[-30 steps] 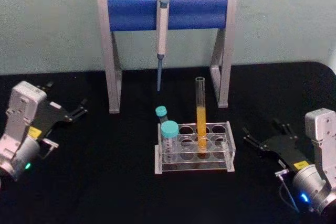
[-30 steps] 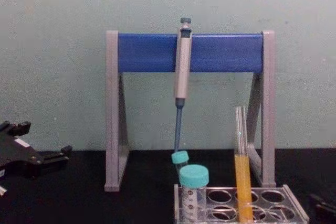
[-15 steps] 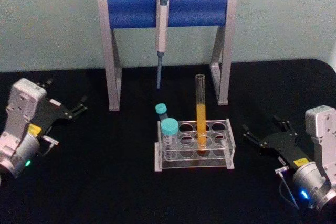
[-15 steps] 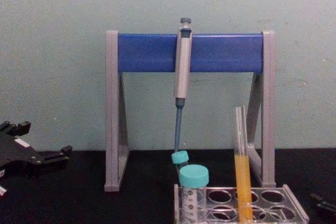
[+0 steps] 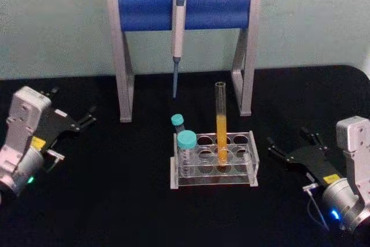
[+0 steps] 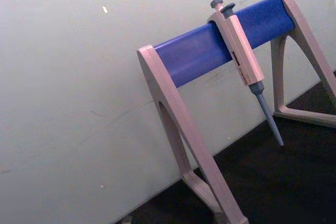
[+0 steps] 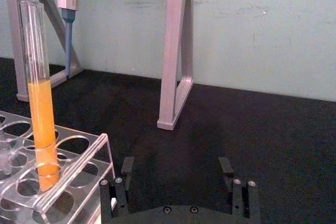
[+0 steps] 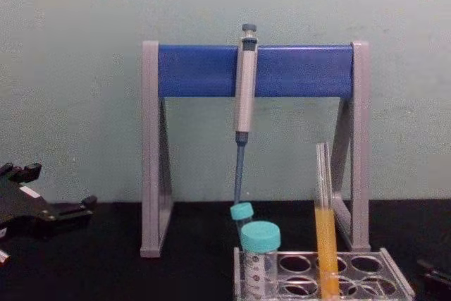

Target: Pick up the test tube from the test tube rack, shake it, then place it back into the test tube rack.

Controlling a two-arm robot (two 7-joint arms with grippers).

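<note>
One test tube (image 5: 221, 125) (racked upright) stands left of right gripper (image 5: 292, 150).

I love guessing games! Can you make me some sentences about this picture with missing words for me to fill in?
1. The liquid in the test tube is coloured ____.
2. The test tube stands upright in the clear test tube rack, and the vials beside it have ____ caps.
3. The pipette hangs from the stand's ____ bar.
4. The right tool sits on the rack's right with its fingers ____.

Missing words: orange; teal; blue; open
</note>
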